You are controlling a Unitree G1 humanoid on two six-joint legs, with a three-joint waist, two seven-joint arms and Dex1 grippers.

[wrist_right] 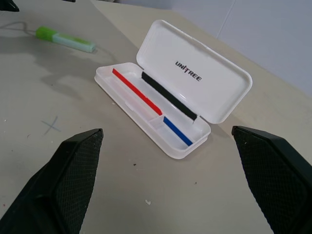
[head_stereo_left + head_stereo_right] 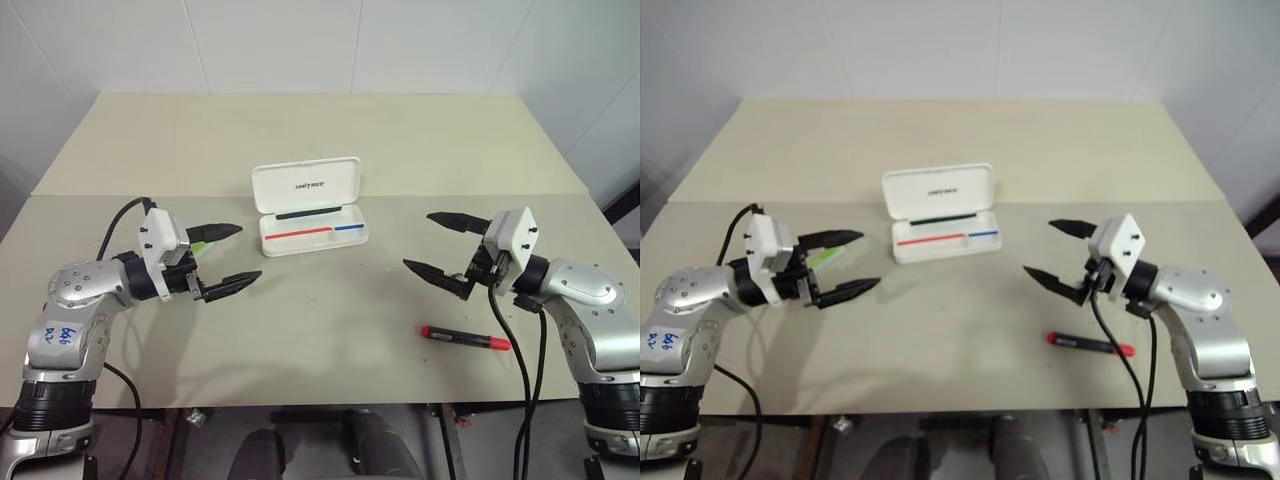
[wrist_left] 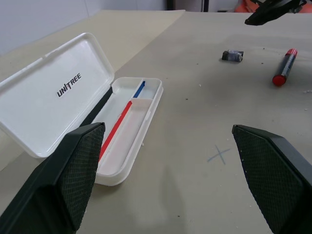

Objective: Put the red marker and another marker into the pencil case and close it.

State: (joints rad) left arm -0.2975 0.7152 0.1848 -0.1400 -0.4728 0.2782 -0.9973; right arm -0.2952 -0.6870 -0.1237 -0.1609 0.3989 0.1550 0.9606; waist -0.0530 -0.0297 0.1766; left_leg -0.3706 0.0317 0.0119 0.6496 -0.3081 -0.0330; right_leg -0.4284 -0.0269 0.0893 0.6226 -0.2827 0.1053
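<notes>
The white pencil case (image 2: pixel 305 187) lies open at the table's middle, its lid with dark lettering standing up at the back, red and blue stripes in the tray. The red marker (image 2: pixel 465 337) lies flat near the front edge, just in front of my right gripper (image 2: pixel 417 240), which hovers open and empty, pointing left. My left gripper (image 2: pixel 250 253) hovers open and empty left of the case, pointing right. The lime-green marker (image 1: pixel 66 39) lies on the table behind the left gripper's fingers, partly hidden by them in the head views.
A small grey cylinder (image 3: pixel 232 55) lies on the table near the red marker (image 3: pixel 285 67). A faint pencilled cross (image 2: pixel 312 298) marks the tabletop in front of the case. The beige table (image 2: pixel 330 130) stretches bare behind the case to the white wall.
</notes>
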